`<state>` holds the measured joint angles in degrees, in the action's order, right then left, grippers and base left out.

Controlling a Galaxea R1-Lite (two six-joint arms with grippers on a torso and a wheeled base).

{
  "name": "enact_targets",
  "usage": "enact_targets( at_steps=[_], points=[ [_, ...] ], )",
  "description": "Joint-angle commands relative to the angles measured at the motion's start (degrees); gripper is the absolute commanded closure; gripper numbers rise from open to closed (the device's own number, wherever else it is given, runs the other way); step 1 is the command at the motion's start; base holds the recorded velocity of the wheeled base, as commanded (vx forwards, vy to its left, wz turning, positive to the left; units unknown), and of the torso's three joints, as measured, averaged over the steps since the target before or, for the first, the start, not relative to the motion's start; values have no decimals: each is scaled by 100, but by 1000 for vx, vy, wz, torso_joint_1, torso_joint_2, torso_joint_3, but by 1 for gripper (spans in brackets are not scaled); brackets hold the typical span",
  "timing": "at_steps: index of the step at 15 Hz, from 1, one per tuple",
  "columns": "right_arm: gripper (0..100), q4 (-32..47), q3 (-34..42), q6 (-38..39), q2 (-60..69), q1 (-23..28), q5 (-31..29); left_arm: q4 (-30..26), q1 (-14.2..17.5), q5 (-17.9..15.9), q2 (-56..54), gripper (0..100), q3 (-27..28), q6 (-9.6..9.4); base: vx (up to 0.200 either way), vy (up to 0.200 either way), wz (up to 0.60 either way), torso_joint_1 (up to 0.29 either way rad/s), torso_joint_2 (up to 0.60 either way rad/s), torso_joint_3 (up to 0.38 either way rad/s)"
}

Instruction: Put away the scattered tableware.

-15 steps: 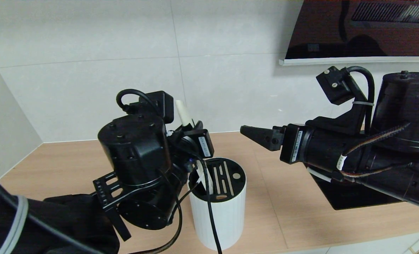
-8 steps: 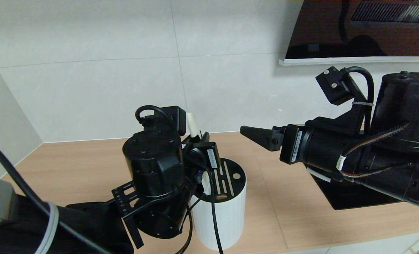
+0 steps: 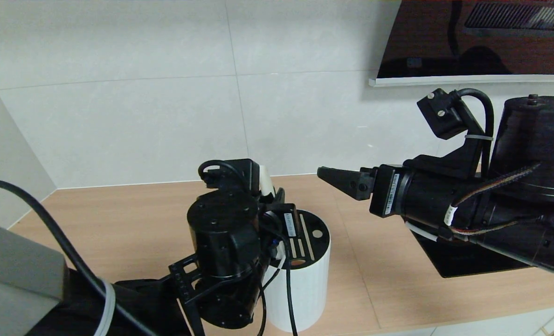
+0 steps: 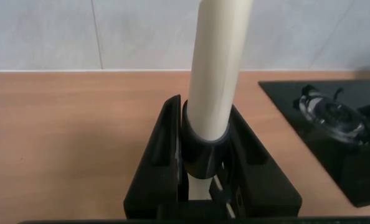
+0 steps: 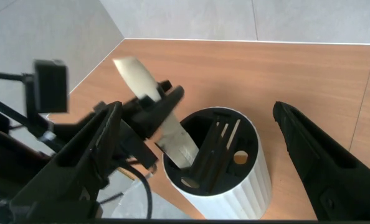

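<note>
The knife (image 4: 216,68) has a smooth cream handle that looks like plastic, with a soft shine. Its blade (image 5: 175,144) is white and a bit shiny. The knife holder (image 3: 307,284) has a white side with thin ribs running up and down; it looks like matt plastic. Its top (image 3: 315,229) is black and smooth, with slots cut in it. The left gripper (image 4: 203,140) and the right gripper (image 3: 340,179) are black, hard and matt, like plastic. The counter (image 3: 118,214) is light wood, smooth and not shiny. The wall tiles (image 3: 118,93) are white, smooth and a little glossy. The stove top (image 3: 449,267) is black, glassy and shiny. The hood (image 3: 445,42) is dark and glossy like a mirror.
</note>
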<state>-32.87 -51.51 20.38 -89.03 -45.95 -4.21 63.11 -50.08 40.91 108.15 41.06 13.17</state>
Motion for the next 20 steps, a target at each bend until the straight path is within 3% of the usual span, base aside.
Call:
enact_targets(
  at_steps=[1,19,20],
  points=[
    [0,-1,0,1,-9,-2,-1,-1,-19,13,92,100,-19,2,0,0,0,0,0,0],
    [0,-1,0,1,-36,-2,-1,333,-19,31,487,100,-212,2,0,0,0,0,0,0],
    [0,-1,0,1,-36,-2,-1,333,-19,40,487,0,-221,2,0,0,0,0,0,0]
  ],
)
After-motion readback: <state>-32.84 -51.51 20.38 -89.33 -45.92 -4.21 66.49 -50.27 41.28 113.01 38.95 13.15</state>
